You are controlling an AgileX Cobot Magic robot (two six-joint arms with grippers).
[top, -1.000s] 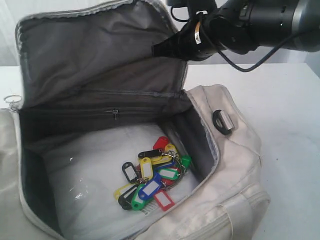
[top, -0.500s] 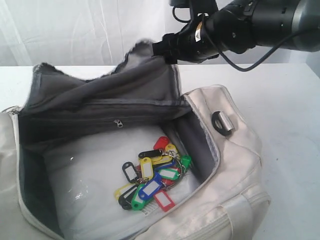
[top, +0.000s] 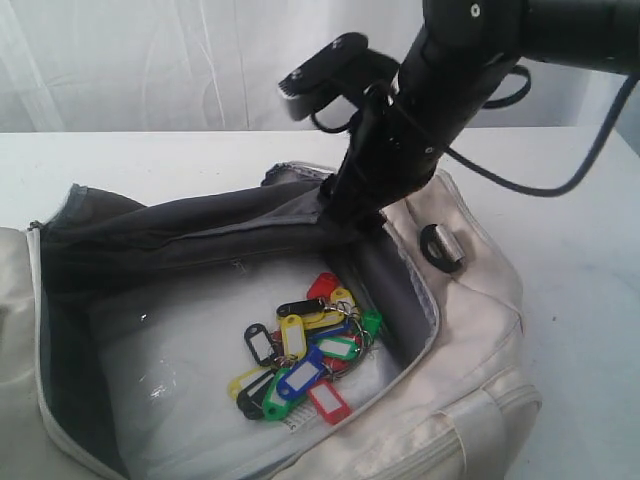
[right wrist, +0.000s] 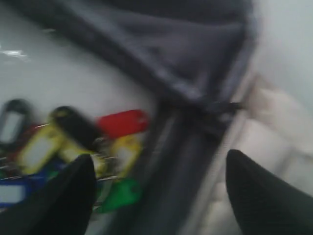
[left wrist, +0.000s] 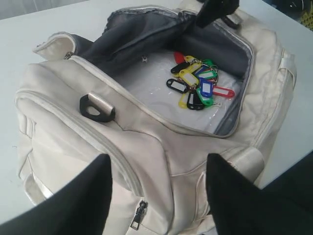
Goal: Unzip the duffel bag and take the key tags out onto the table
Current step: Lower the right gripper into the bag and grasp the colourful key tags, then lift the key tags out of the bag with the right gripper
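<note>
A: Where does everything sit, starting with the biggest?

B: The table (top: 585, 260) is white. In the exterior view its far edge runs behind everything, and there is bare top to the right. The duffel bag (top: 470, 340) lies on the near part, well short of that far edge. The picture cuts off its left and near sides.

A: Is it unzipped?

B: Yes, the main opening gapes. The grey-lined flap (top: 180, 235) has slumped along the side of the opening nearest the far edge.

A: And the arms?

B: The right gripper (top: 345, 210) reaches down to the flap's right end, at the rim of the opening. Its wrist view is blurred, but the two fingers (right wrist: 63, 196) stand wide apart with nothing between them. The left gripper (left wrist: 157, 164) hangs over the bag's outer side panel. Its jaws are also spread wide and hold nothing.

A: The key tags?

B: The key tags (top: 305, 355) are inside the bag, bunched on its pale, shiny floor toward the right end of the opening. Neither gripper touches them.

A: Anything smaller?

B: A black D-ring clip (top: 443, 246) sits on the bag's top, just right of the opening.
</note>
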